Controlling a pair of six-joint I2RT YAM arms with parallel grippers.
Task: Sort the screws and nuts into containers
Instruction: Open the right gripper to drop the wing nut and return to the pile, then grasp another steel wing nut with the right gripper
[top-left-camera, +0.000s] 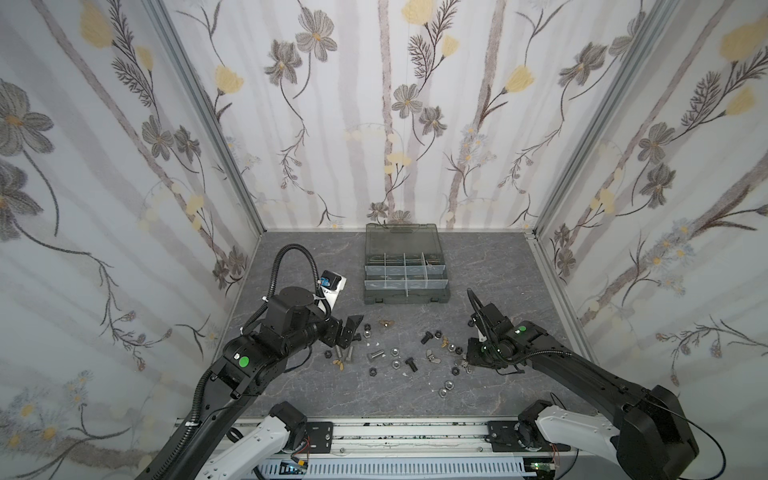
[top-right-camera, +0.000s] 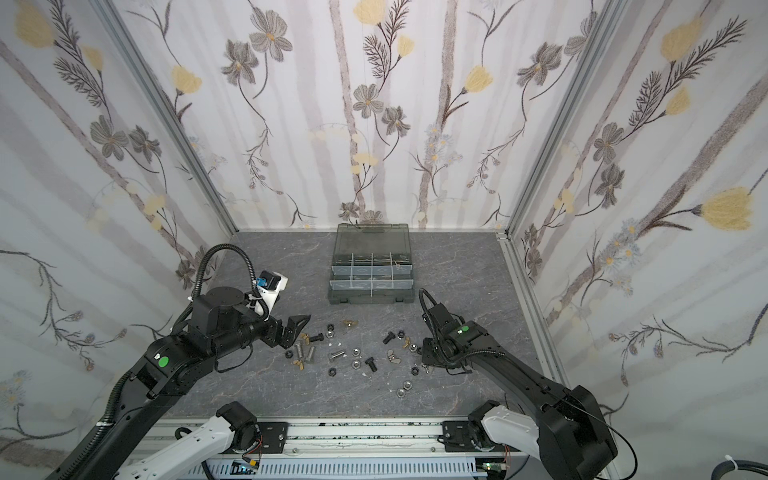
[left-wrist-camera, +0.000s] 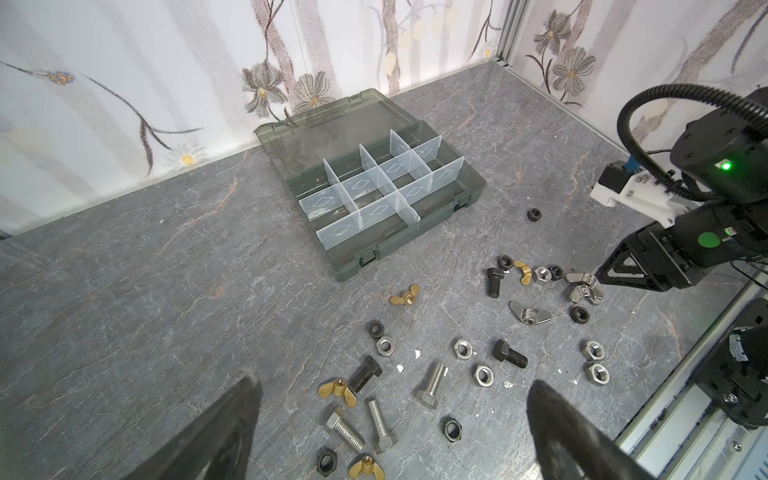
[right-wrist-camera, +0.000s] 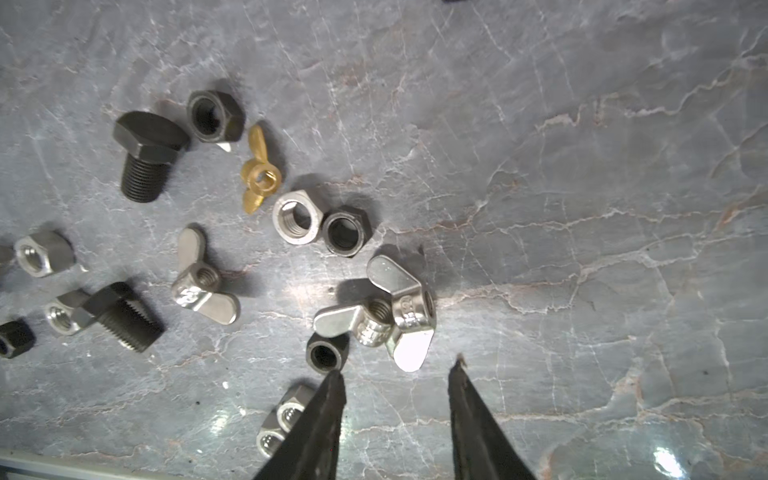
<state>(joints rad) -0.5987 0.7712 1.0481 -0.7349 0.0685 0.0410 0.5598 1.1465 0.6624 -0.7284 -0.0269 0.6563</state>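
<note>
Okay, worktop (top-left-camera: 498, 270): open case (top-left-camera: 405, 298) at the back, screws (left-wrist-camera: 431, 384) and nuts (left-wrist-camera: 483, 375) loose in front. My left claw (left-wrist-camera: 392, 382): wide, empty. My right claw (right-wrist-camera: 397, 368): half-open, empty, low beside two touching silver wing nuts (right-wrist-camera: 386, 311). I'd straddle one ear, clear of the black nut (right-wrist-camera: 326, 355).

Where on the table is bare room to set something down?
Bare: grey marbled tabletop left and right of the dark grey plastic organiser case. Crowded: the scattered metal screws and nuts in front of it.
</note>
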